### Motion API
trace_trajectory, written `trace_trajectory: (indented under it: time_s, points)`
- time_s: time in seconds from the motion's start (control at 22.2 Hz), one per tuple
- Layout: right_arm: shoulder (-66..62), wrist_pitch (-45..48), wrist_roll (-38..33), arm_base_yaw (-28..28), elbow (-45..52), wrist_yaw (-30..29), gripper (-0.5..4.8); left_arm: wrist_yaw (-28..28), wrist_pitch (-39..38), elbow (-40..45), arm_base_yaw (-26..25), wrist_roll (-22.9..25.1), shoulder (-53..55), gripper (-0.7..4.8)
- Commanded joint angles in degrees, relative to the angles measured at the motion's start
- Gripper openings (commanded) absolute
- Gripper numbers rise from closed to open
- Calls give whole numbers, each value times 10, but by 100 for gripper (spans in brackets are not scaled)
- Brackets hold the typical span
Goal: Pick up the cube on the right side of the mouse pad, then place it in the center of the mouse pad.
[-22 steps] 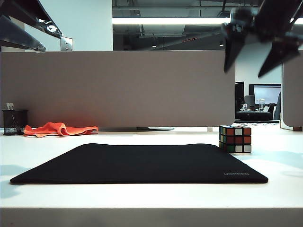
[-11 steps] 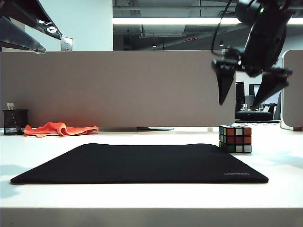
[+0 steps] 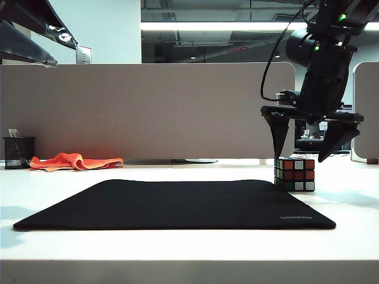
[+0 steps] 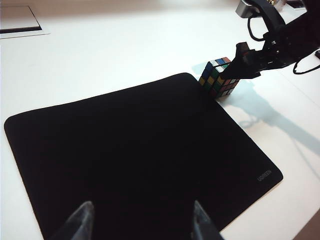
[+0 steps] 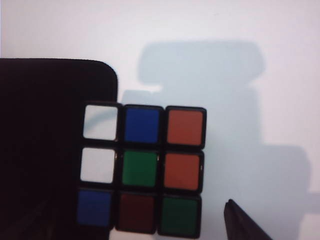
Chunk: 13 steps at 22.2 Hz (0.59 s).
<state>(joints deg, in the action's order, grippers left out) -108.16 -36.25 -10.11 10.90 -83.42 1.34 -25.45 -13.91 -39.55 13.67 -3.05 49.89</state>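
— Where's the cube [image 3: 294, 174]?
— On the table just off the mouse pad [image 3: 177, 204], at its right edge.
— Your fingers?
— My right gripper [image 3: 311, 145] hangs spread wide over it; my left gripper [image 4: 140, 227] hovers spread above the pad.

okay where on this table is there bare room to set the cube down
Nearly the whole mouse pad is bare, from the cube at its far right corner to the open left gripper. The white table beyond the pad is bare too, except for the orange cloth and pen holder at the back left. The pad is crowded only at that corner, where the open right gripper straddles the cube.
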Motion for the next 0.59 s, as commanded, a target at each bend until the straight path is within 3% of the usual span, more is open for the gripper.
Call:
trace_trajectory:
  time_s: [0.05, 0.59]
  points:
    - [-4, 21, -4, 1, -4, 0, 479, -3, 9, -3, 0, 3, -1, 249]
    - [-9, 31, -3, 1, -4, -14, 479, -3, -6, -3, 0, 3, -1, 247]
